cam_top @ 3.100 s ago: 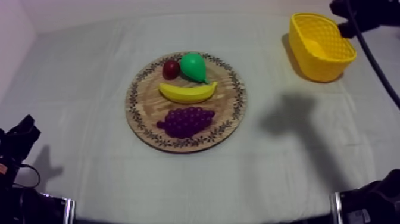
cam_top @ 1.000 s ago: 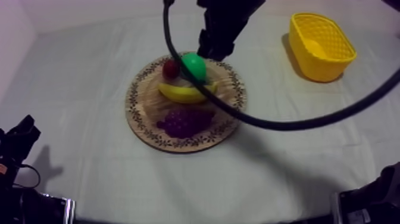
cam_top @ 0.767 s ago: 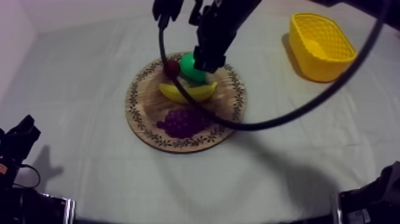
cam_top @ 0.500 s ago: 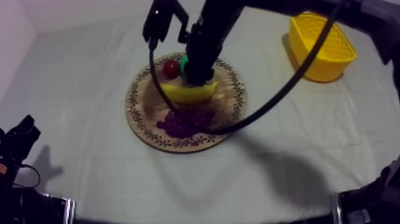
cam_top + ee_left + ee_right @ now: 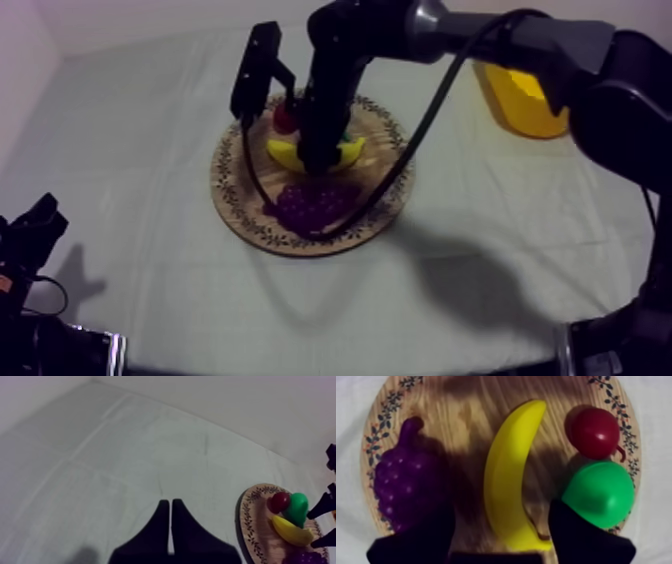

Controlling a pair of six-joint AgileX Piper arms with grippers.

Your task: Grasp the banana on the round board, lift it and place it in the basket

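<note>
Left claw [image 5: 171, 510] sits at the near left of the table [image 5: 140, 300], fingers together, idle. On the round wooden board [image 5: 471, 411] (pale grain, leafy patterned rim) the nearest fruit is the bunch of grapes [image 5: 406, 483]: purple, knobbly, shiny.

Beyond it the banana [image 5: 508, 476] lies flat mid-board. It is smooth glossy yellow, gently curved, tapering at both ends. Right claw [image 5: 501, 513] hangs over it, fingers apart, one on each side, clamped on nothing.

Step in hand, by my judgement: closing on the banana. Best to drop straight down, keep it centred between the fingers and squeeze gently, since that slick skin may slip.

Mind the pear [image 5: 598, 493], green and rounded, just beside one finger. The small red fruit [image 5: 593, 432] is next to it.

Far right is the yellow basket [image 5: 525, 110], well apart, partly behind the arm.
</note>
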